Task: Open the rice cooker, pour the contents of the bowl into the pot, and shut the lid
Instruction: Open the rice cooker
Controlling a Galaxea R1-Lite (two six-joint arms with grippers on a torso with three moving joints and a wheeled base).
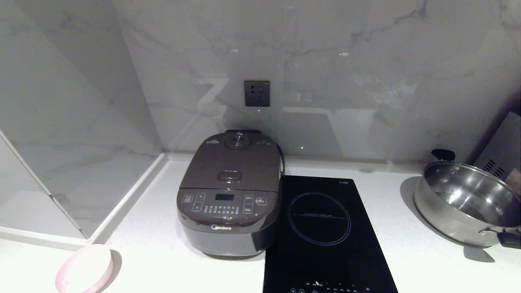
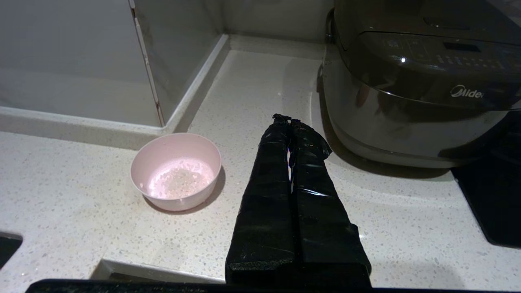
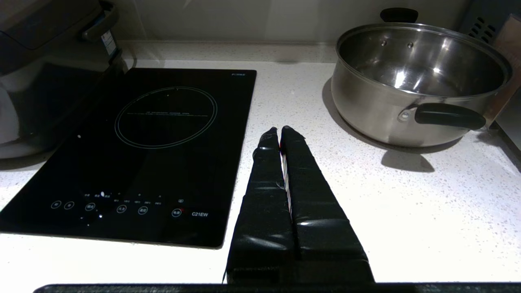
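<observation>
The dark grey-brown rice cooker (image 1: 230,195) stands on the white counter near the back wall, its lid (image 1: 234,160) shut. The pot is hidden under the lid. A small pale pink bowl (image 1: 84,269) sits at the counter's front left; the left wrist view shows the bowl (image 2: 176,171) holding whitish contents (image 2: 179,183). My left gripper (image 2: 287,119) hovers shut and empty between the bowl and the rice cooker (image 2: 419,81). My right gripper (image 3: 280,129) is shut and empty over bare counter right of the hob. Neither arm shows in the head view.
A flat black induction hob (image 1: 325,232) lies right of the cooker. A steel pan with black handles (image 1: 468,203) stands at the far right. A wall socket (image 1: 257,93) is behind the cooker. A raised ledge (image 1: 130,195) borders the counter on the left.
</observation>
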